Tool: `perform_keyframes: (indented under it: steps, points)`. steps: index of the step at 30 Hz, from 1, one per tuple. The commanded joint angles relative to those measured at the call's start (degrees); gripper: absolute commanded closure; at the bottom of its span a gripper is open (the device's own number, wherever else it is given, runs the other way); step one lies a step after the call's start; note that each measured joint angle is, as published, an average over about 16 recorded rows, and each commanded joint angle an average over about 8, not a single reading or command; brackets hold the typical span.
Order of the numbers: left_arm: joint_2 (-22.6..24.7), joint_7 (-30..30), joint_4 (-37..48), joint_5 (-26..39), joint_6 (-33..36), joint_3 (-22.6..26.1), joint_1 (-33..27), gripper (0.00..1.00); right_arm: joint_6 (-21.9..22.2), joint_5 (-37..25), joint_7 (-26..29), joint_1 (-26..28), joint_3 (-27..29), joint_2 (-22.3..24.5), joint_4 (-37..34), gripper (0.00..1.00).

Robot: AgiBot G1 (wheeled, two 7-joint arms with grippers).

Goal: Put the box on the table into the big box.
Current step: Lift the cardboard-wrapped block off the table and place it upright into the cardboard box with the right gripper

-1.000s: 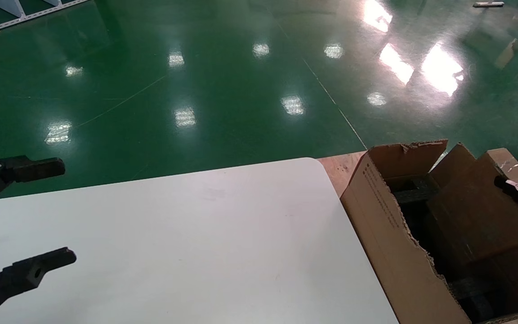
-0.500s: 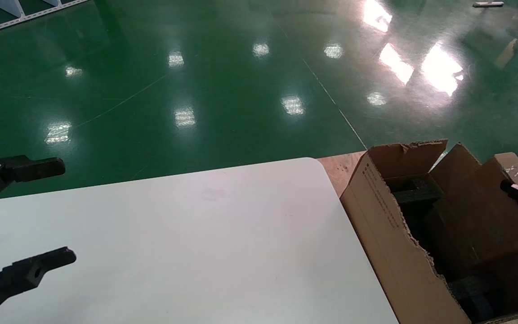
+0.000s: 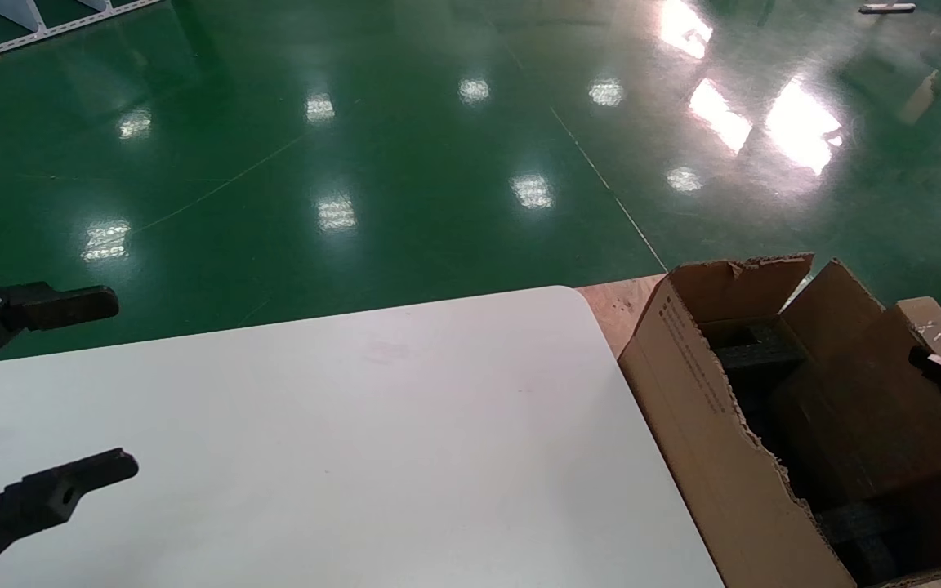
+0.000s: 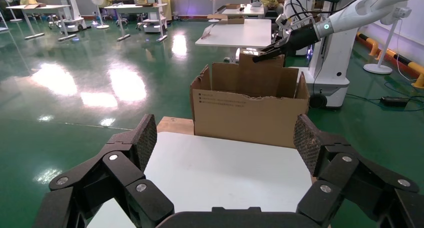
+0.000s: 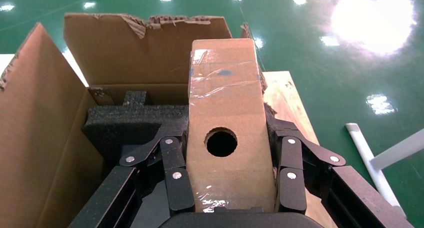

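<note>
**Small box held over the carton, release still to come**

The box (image 5: 227,133) is clamped between the fingers of the right gripper (image 5: 225,173), its face with the round hole toward the wrist camera and clear tape wrapped across its far end. It is off the table (image 3: 340,441) and sits within the big box's (image 3: 707,425) opening, above the black foam (image 5: 135,125) inside. By my reading the transfer is nearly done: what remains is lowering the box, letting go and withdrawing the arm. Whether it touches the foam cannot be told.

The big box stands just beside the table's rounded corner. The left gripper (image 3: 70,392) hangs well away from the big box, over the table's far side, fingers spread wide and empty.

Small dark print runs along the big box's outer wall; it is too small to read. A faint blue mark shows under the tape, also illegible.
</note>
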Motion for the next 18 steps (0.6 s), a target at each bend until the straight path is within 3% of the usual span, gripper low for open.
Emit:
perform_keyframes:
  steps: [1,18]
  points:
    - [0.0,0.0,0.0,0.0,0.0,0.0,0.0,0.0,-0.2,0.3,0.0,-0.3,-0.2,-0.4,-0.6,1.0]
    - [0.0,0.0,0.0,0.0,0.0,0.0,0.0,0.0,-2.2,1.0,3.8,-2.8,-1.8,-4.7,-8.0,1.0]
